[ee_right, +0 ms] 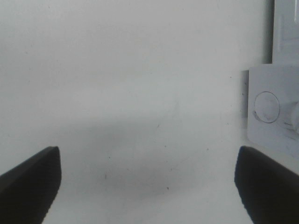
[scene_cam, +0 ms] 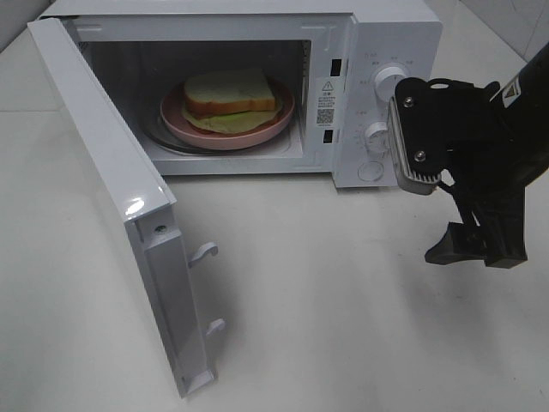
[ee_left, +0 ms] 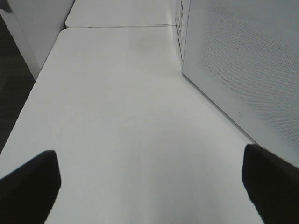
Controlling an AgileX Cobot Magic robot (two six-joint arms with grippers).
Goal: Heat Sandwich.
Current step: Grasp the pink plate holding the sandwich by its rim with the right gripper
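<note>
The right arm [scene_cam: 525,112] is cut off at 3 o'clock in the high view. On the microwave [scene_cam: 403,34], the label [scene_cam: 325,101] and dial markings [scene_cam: 371,60] are too small to read.

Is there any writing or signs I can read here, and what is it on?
Nothing reads clearly.
Sticker on the microwave frame: triangle sign, square code; words too small.
Marks around the knobs: too small.
Yellow label on the right arm: blurred.

The right gripper [scene_cam: 436,215] is black, with a ribbed silver pad [scene_cam: 410,137] fixed by two screws [scene_cam: 407,101]. A yellow label [scene_cam: 515,91] marks its arm [scene_cam: 533,120]
</note>
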